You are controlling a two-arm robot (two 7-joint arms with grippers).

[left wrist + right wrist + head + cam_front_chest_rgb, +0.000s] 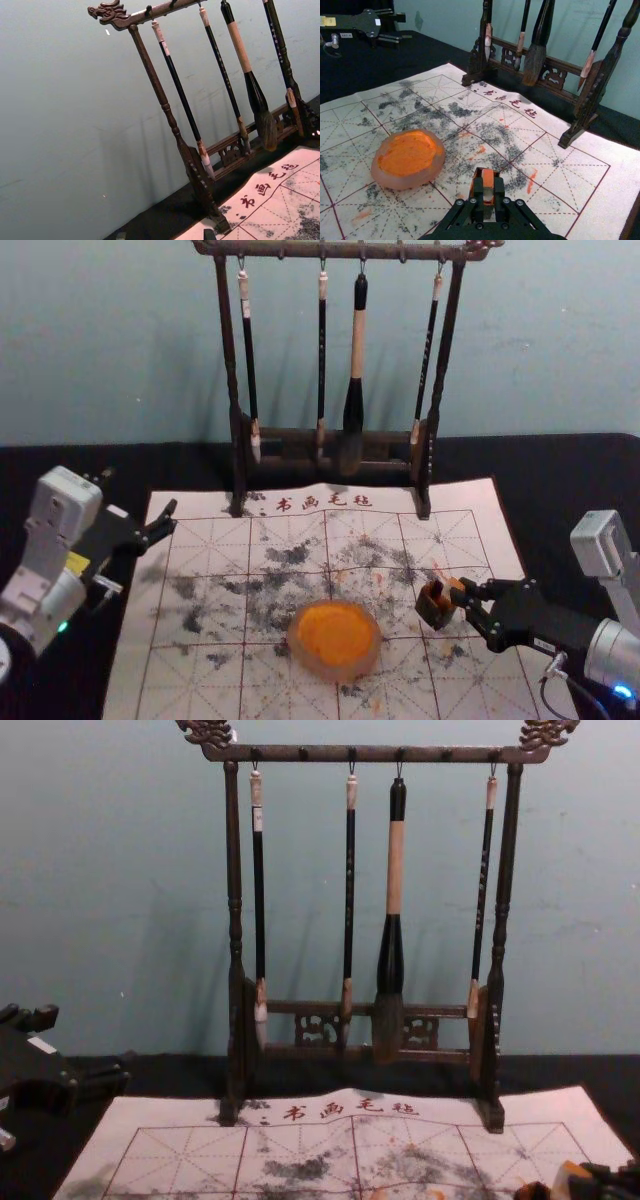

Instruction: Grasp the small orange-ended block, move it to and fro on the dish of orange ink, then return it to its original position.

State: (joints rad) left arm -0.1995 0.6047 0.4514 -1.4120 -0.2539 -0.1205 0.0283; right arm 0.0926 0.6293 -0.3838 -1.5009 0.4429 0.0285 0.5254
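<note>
Clamping orange-ended block (488, 180) near dish (337, 672), right hand (463, 599); left hand (173, 516) spread near mat (455, 497) lettered 书画毛毡.

The black surface (565, 465) carries a gridded, ink-smudged mat (180, 680), reaching nearer than the brush rack (300, 250).

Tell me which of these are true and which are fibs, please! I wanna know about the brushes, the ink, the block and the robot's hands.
1. Four brushes hang from the rack. True.
2. The ink is blue. False: it is orange.
3. The small block is between the fingers of the right hand. True.
4. The left hand is over the dish. False: it is near the left edge of the mat.
5. The dish sits on the mat. True.
</note>
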